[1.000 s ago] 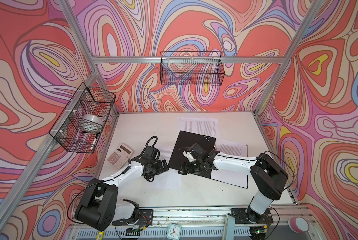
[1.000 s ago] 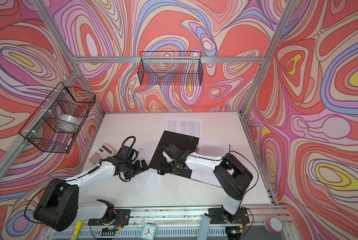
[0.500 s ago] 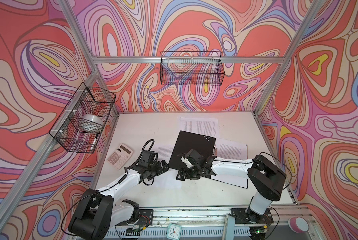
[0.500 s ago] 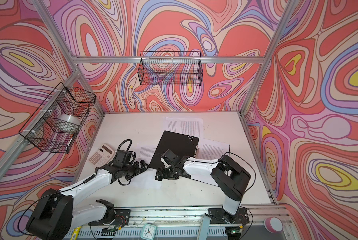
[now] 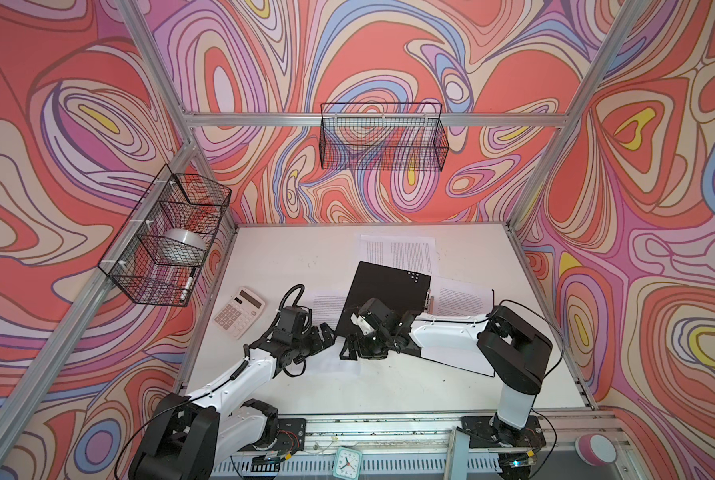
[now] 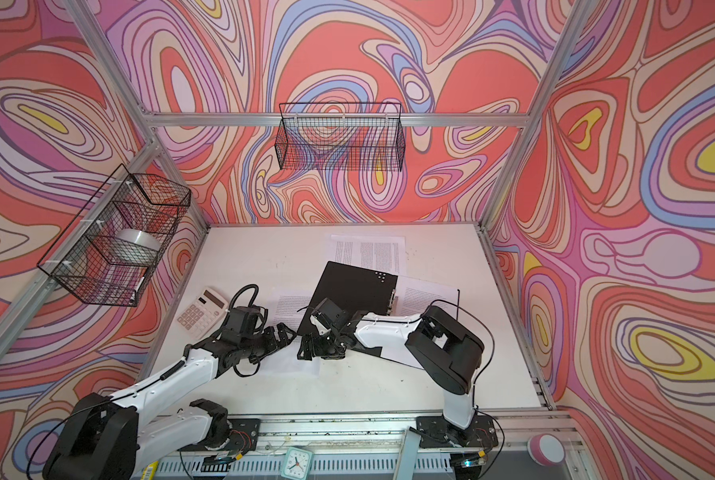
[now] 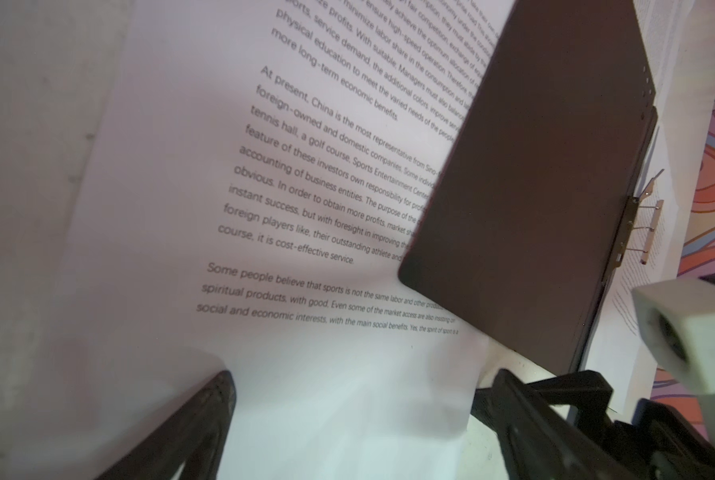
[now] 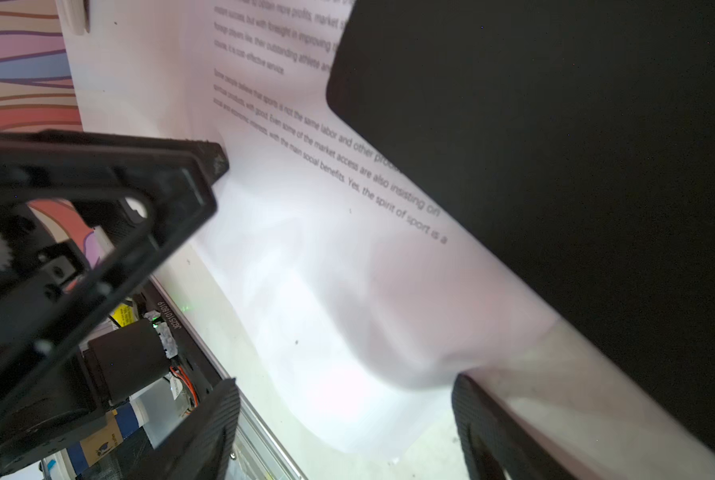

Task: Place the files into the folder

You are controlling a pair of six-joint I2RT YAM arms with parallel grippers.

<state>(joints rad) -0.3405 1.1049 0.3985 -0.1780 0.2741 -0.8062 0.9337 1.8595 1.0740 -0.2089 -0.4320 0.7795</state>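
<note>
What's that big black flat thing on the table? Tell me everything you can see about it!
It is the folder, lying open on the white table, its black inside facing up. It looks thin and stiff, with rounded corners, small white dots near one far corner and a metal clip along the spine. A printed sheet covers its right half; another sheet pokes out from under its left edge.

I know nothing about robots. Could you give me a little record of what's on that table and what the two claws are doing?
folder: lies open, black inside up
near sheet: partly under the folder's left flap
right sheet: on the folder's other half
far sheet: beyond the folder's far edge
calculator: left of the sheets, apart
left gripper: open, over the near sheet
right gripper: open, by the folder's near corner
</note>
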